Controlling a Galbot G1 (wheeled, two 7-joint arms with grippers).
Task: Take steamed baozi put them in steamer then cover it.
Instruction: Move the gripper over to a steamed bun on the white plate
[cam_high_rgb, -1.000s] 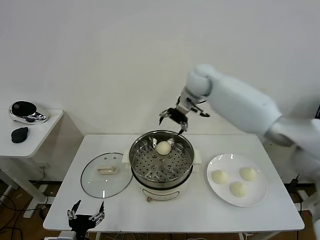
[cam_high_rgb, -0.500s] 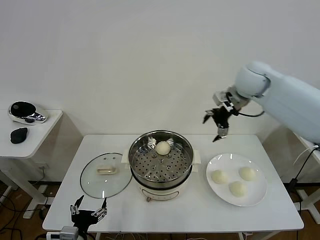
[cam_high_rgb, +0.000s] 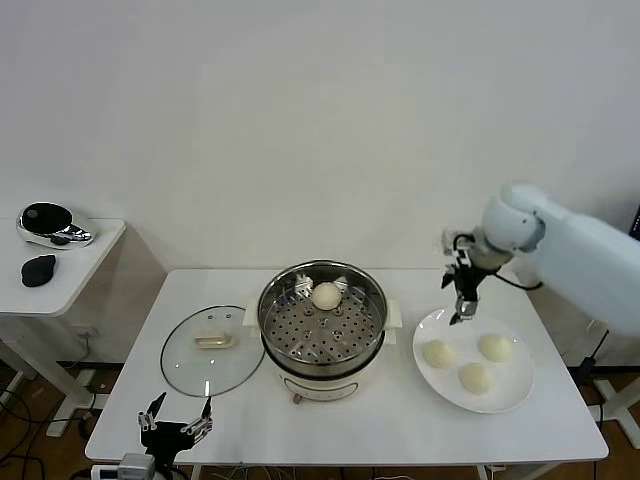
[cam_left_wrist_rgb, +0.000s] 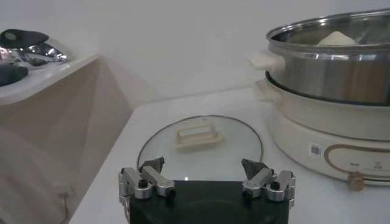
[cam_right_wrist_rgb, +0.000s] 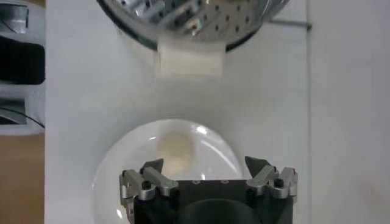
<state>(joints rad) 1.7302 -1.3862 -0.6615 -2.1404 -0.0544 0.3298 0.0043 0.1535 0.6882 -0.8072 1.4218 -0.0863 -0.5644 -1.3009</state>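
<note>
**One bun in the pot, three on the plate**

White wall behind, white table (cam_high_rgb: 400, 430) in front, with a small side table (cam_high_rgb: 70, 280) to the robot's left carrying two dark objects. At the middle of the table stands the steamer (cam_high_rgb: 322, 325), its steel pot uncovered; one steamed baozi (cam_high_rgb: 326, 295) lies on the perforated tray toward the far side. To its right a white plate (cam_high_rgb: 505, 400) holds the three other buns (cam_high_rgb: 439, 353), apart from one another. The cover (cam_high_rgb: 212, 348) lies flat on the table to the left of the steamer, handle up.

The right gripper (cam_high_rgb: 463, 296) hangs above the far left edge of the plate, pointing down, its fingers spread wide and holding nothing. The left gripper (cam_high_rgb: 172, 428) waits low at the near left corner of the table, facing the cover, fingers likewise apart and empty.

A second ago the right gripper was above the steamer's far rim; it has since swung across to the plate and come lower. Buns, cover and left gripper have kept their places.
</note>
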